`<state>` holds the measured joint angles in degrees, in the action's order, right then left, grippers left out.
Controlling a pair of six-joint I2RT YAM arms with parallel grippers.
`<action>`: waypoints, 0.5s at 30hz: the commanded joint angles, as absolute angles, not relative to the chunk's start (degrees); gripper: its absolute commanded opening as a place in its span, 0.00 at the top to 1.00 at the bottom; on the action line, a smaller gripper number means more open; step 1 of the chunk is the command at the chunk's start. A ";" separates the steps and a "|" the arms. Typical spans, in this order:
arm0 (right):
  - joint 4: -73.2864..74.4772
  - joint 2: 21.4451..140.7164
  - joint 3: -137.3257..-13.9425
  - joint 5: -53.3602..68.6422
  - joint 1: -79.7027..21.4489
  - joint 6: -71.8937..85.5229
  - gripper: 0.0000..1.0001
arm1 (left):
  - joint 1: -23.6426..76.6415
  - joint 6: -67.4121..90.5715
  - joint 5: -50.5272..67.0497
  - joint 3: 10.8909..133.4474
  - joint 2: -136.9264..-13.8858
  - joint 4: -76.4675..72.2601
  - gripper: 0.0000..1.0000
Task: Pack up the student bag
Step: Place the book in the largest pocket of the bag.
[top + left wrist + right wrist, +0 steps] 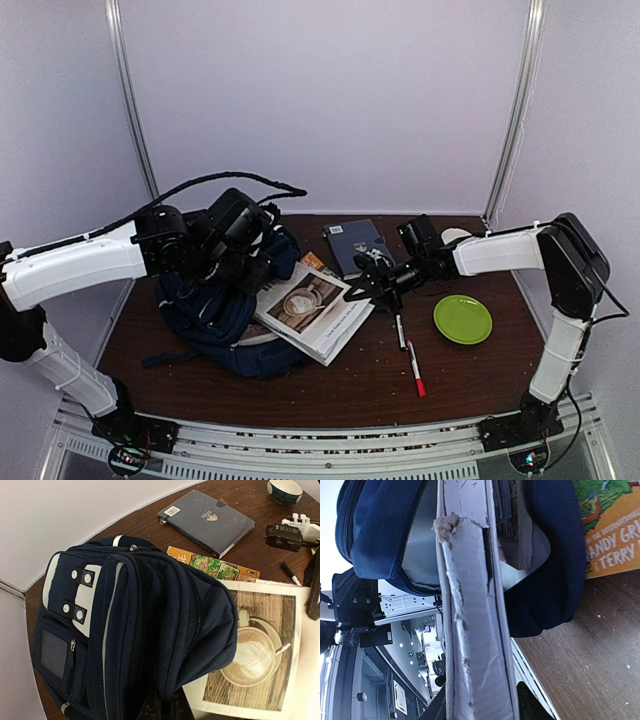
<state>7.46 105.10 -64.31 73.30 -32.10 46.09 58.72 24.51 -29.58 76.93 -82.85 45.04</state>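
Observation:
The student bag [222,312], navy with a white patch, lies left of centre on the table and fills the left wrist view [135,630]. My left gripper [243,262] is shut on fabric at the bag's top and holds the mouth up; its fingertips are buried in cloth. A large book with a coffee-cup cover [312,308] rests tilted with one end at the bag's opening. My right gripper [368,287] is shut on the book's right edge. In the right wrist view the worn page edge [475,630] runs between the dark fingers [535,705] toward the open bag [380,530].
A grey notebook [357,245] and a colourful paperback [215,567] lie behind the big book. A green plate [462,319], a black marker [400,331] and a red marker [416,369] sit to the right. A small bowl [285,490] stands at the back right.

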 commanded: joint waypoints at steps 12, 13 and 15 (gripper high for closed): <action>-38.09 109.01 -61.63 73.42 -39.65 84.09 0.81 | 59.78 24.73 -28.39 76.49 -80.96 32.85 1.00; -44.02 110.17 -61.49 72.42 -39.64 88.43 0.82 | 59.93 24.51 -28.32 76.73 -80.86 32.85 1.00; -52.12 113.17 -62.04 71.12 -39.77 94.78 0.82 | 60.41 24.28 -28.30 77.19 -80.65 32.85 1.00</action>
